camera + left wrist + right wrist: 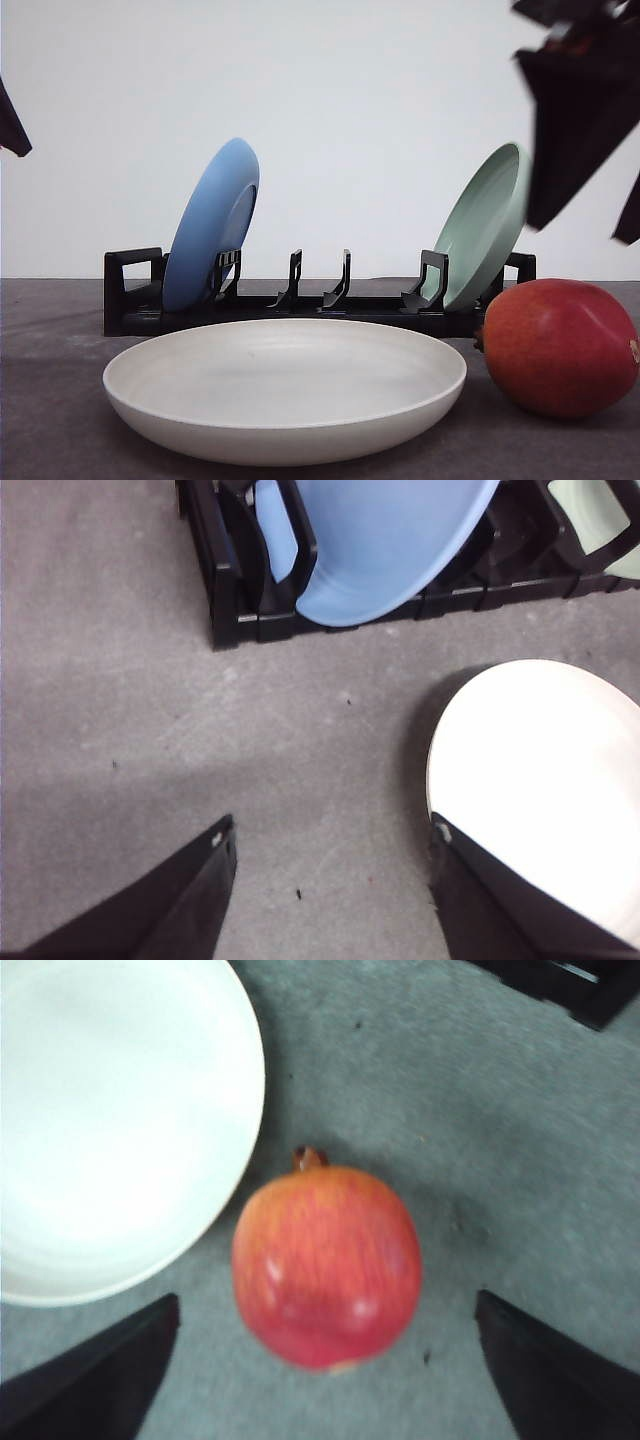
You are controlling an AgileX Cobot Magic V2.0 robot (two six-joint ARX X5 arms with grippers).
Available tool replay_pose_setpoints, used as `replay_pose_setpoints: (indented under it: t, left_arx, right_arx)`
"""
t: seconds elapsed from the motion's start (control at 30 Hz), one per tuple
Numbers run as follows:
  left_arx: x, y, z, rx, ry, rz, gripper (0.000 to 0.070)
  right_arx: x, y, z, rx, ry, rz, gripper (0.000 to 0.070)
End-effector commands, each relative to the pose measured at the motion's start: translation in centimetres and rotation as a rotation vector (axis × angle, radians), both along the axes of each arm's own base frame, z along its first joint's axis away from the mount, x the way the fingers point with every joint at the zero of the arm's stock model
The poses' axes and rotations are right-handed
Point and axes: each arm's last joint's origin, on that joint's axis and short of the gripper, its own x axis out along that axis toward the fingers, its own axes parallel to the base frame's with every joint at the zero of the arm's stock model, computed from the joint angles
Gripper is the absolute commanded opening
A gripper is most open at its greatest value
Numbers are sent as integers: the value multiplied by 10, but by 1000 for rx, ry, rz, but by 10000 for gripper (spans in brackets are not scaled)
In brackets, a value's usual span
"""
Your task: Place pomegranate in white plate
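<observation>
So the pomegranate (560,347) is sitting on the grey table (50,420), just beside the white plate (285,388) on its right side, not on it yet. From the right wrist camera you can see the fruit (327,1265) between the spread fingers of the right gripper (325,1380), jaws wide apart with nothing held, hovering above it, and the plate rim (245,1140) is close to the fruit but I don't think they're touching. The plate's got nothing on it. Behind the plate there's a black dish rack (135,300) with a blue plate (210,225) leaning at its left end and a pale green plate (485,225) at its right end. The left gripper (330,845) is also spread wide with nothing in it, hanging over bare table at the plate's left edge (450,740). Progress-wise I'd say basically nothing is done: the grab, the lift and the drop into the plate are all still left. Looks like the right arm is lined up for the pick though.
</observation>
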Motion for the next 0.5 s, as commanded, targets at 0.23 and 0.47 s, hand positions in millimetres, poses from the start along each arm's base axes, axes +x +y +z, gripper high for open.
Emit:
replay_pose_setpoints:
  t: [0.23, 0.47]
  left_arx:
    - [2, -1, 5, 2, -25, -10, 364]
    - [2, -1, 5, 1, -25, -10, 364]
  right_arx:
    - [24, 17, -22, -32, 53, 18, 643]
    - [33, 23, -43, -83, 132, 25, 642]
